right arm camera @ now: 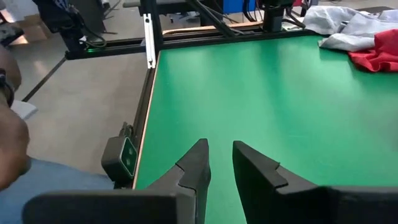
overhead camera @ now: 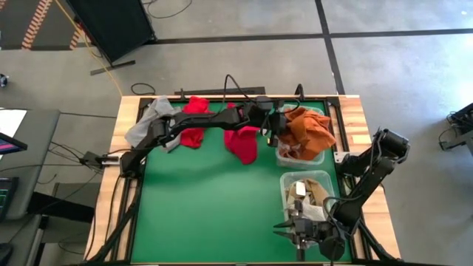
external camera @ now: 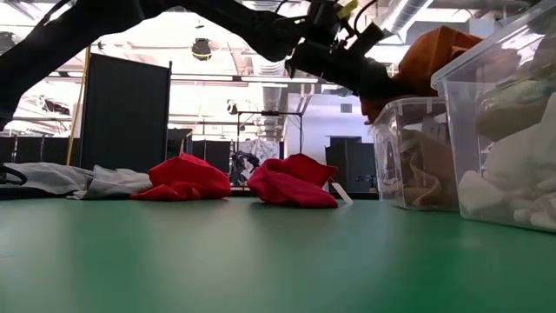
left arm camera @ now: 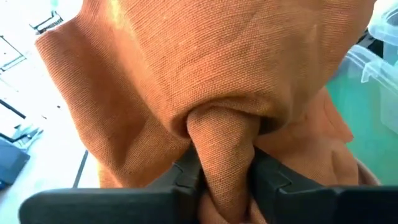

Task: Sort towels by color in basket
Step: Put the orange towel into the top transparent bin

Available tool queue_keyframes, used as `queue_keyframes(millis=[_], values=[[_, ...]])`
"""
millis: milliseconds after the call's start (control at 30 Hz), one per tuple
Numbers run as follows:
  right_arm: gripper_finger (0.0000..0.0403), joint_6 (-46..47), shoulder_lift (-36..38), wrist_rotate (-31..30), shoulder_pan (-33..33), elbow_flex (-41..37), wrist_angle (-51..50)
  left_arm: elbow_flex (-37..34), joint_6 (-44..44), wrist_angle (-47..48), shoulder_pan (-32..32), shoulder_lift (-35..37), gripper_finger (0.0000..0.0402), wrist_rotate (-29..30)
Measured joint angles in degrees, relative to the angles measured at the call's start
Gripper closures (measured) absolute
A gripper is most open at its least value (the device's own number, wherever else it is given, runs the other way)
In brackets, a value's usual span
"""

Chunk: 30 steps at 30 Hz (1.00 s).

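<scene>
One camera looks straight down, one level along the table (overhead camera: 207, 214); both share the red towels (external camera: 187, 178)

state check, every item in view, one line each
left gripper: jaws pinching the orange towel, held over the far bin
right gripper: jaws slightly apart, empty, at the near edge
near bin: holds pale towels
red towels: crumpled on the mat
grey towels: heaped at the far left corner

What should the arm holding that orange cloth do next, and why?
Probably open its fingers and let go. The left gripper pinches a fold of the orange towel, which already hangs over the clear bin, so releasing should drop it in.
</scene>
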<state>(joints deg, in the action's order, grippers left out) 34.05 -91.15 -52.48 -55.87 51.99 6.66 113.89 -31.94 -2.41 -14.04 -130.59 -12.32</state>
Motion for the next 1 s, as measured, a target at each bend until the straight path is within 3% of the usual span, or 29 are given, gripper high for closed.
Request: queue_keyframes(millis=[133,233,533,800,1000], values=[[0.0302,-3.1,0.8,-1.4,0.0,0.0,1.0,0.0,-1.2,0.1,0.0,0.1,0.0313,-0.1],[0.0302,-8.6,2.4,-6.7,-0.9,1.2,1.1,0.0,-1.2,0.6,0.0,0.0,0.0282,-0.1],[0.0302,-26.2,9.3,-37.0,-5.0,3.0,-1.5,0.0,1.1,1.9,0.0,0.0,0.0191,-0.2],[0.0302,-32.4,14.2,-37.7,0.8,3.1,-5.1,0.0,1.3,1.4,0.4,0.4,0.0181,-2.7],[0.0302,-25.0,17.5,-37.7,5.3,3.1,-18.4,-0.1,1.4,2.8,1.2,2.5,0.0181,-2.8]])
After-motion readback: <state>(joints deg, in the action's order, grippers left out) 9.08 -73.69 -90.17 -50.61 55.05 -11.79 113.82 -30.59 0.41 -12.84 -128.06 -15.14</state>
